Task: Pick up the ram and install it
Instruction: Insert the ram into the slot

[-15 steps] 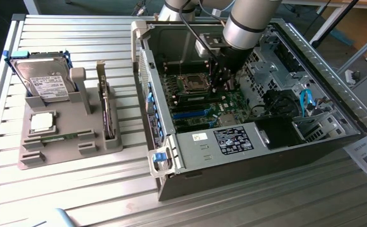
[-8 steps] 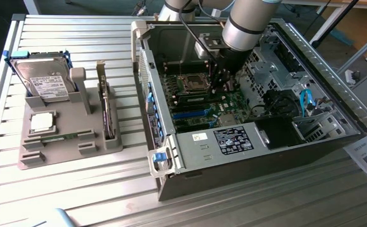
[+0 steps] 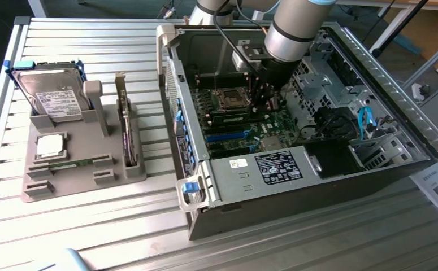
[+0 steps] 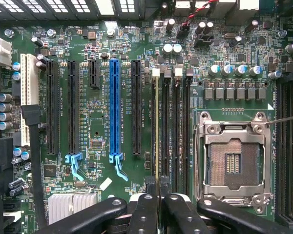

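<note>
The silver arm's black gripper reaches into the open dark metal computer case (over its green motherboard).

Slatted aluminium table, pale ribs running across its width. Standing on it: one grey parts holder, toward the exterior view's left; one open black computer case, near the holder on the exterior view's right, laid on its side. One pale blue item at the near edge, unidentifiable.
</note>
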Controlling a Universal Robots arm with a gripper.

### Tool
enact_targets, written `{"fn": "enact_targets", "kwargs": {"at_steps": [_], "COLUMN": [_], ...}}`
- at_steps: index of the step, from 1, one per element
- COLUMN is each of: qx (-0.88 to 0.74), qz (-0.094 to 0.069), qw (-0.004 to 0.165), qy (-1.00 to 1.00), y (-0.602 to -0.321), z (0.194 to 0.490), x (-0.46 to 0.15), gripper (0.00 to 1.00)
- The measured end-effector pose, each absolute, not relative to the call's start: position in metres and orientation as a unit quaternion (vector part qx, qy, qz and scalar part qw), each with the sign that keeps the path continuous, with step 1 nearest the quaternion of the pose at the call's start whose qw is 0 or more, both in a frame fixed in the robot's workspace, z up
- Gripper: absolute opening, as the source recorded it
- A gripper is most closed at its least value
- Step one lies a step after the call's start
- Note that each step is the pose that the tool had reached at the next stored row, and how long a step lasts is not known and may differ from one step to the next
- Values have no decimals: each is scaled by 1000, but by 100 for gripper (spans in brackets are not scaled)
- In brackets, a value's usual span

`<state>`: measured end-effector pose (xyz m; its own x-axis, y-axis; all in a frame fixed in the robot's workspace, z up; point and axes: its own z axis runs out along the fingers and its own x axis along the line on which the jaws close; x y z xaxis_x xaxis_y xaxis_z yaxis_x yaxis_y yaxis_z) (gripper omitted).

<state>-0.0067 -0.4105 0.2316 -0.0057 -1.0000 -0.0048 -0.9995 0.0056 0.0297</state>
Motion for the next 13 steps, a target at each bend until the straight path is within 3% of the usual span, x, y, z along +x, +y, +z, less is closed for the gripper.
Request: {"fn": "enact_targets", "kwargs": {"at_steps": [1,3,13], "qx": [705,705,705], "qz": [-12,-12,-12], "qw": [9,9,9], "qy": [-709,-709,-709], "y": [-410,-410,-410], "z": [232,232,232], "x": [-7,-7,-7], "gripper": [13,25,25]}}
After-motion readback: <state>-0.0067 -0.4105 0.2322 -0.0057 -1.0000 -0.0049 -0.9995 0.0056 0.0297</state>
